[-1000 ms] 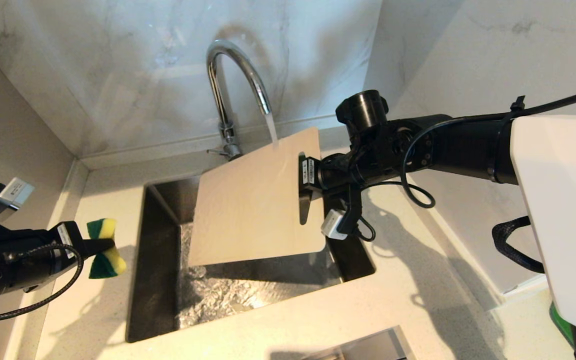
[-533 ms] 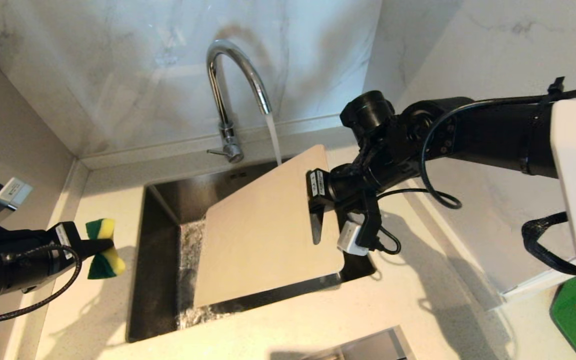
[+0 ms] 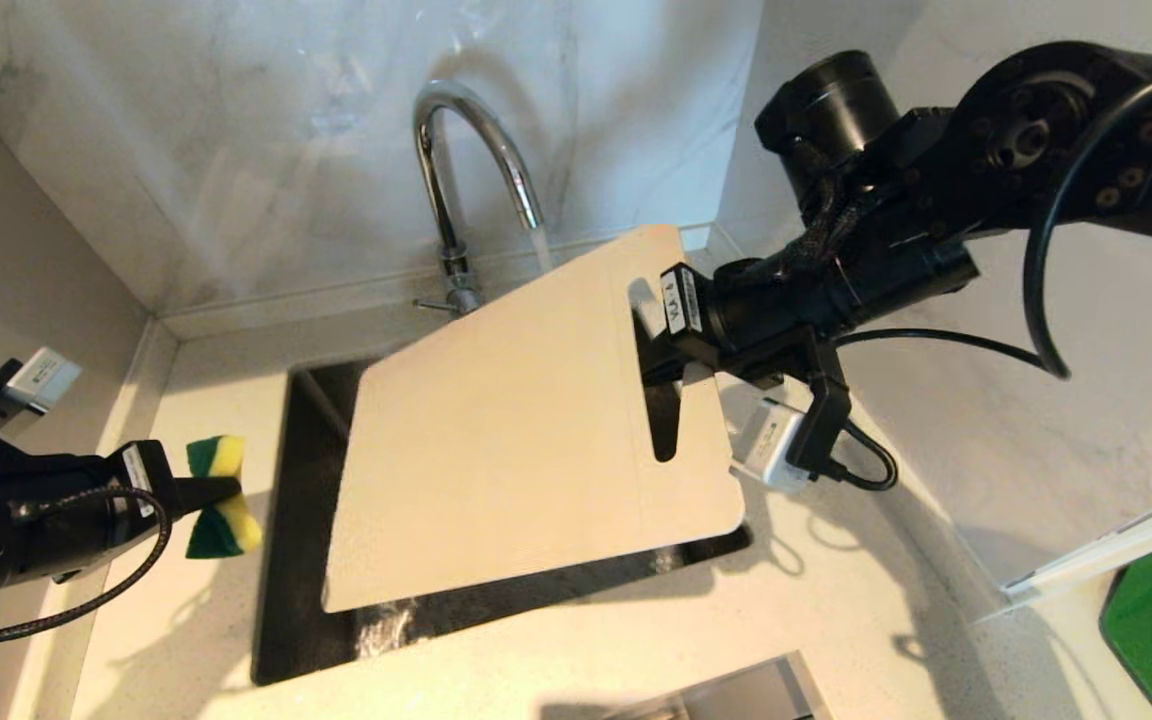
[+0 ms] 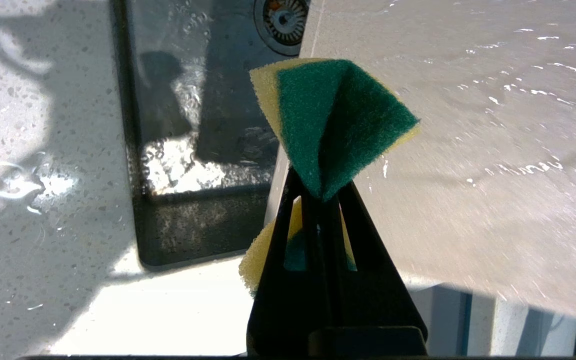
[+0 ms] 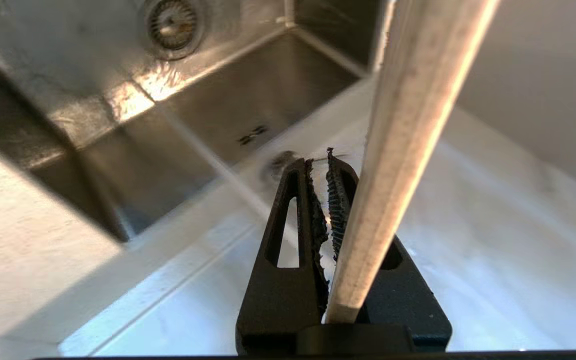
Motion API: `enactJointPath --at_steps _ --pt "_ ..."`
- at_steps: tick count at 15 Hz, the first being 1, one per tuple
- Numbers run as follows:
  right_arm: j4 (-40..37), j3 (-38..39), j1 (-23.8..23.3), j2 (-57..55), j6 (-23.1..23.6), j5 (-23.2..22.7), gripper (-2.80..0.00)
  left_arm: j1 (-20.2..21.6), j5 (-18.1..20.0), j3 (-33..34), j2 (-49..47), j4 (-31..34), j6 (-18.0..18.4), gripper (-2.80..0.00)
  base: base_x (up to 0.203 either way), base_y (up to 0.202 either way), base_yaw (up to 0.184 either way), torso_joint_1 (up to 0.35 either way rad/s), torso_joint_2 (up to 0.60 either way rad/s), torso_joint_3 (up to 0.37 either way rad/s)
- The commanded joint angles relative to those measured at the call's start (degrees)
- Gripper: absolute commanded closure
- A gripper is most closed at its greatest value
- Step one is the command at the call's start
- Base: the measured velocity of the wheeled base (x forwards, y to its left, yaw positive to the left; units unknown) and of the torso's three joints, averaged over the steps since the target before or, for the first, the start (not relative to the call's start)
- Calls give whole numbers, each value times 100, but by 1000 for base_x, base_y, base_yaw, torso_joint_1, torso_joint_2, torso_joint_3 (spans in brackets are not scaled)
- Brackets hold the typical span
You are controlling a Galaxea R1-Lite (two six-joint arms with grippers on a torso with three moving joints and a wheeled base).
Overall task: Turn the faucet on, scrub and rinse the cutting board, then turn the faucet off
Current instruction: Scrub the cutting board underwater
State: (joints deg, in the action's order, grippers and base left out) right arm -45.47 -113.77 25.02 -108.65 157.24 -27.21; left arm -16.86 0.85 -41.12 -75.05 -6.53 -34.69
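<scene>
Speckled pale countertop (image 3: pixel 556 650) is framing a dark steel sink (image 3: pixel 281 560), where the left gripper (image 3: pixel 221 492) is squeezing a folded green-and-yellow sponge (image 3: pixel 221 500) beside the basin. Above it, the right gripper (image 3: pixel 658 345) is clamping the smooth cream cutting board (image 3: pixel 496 440) by its slotted end, tilted, as the arched chrome faucet (image 3: pixel 466 140) is running behind.

A kitchen: steel sink (image 3: pixel 276 560) in speckled countertop (image 3: pixel 816 600), chrome faucet (image 3: pixel 456 150), marble walls (image 3: pixel 236 150).
</scene>
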Motion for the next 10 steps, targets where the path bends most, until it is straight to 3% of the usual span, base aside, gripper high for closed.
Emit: enactJointPath --at_steps 1,3,5,10 --pt "-138 4 -5 193 90 -45 0 -10 -6 -36 -52 -6 -11 0 0 0 0 0 0 0" --pt "-179 4 -5 204 90 -294 0 -19 -3 -183 -93 63 1 0 0 0 0 0 0 0" --pt "-278 5 -12 183 90 -840 0 -79 15 -518 -125 348 0 0 0 0 0 0 0 0" --pt "-480 4 -14 54 90 -926 0 -849 -18 -1503 -409 1067 -43 0 0 0 0 0 0 0"
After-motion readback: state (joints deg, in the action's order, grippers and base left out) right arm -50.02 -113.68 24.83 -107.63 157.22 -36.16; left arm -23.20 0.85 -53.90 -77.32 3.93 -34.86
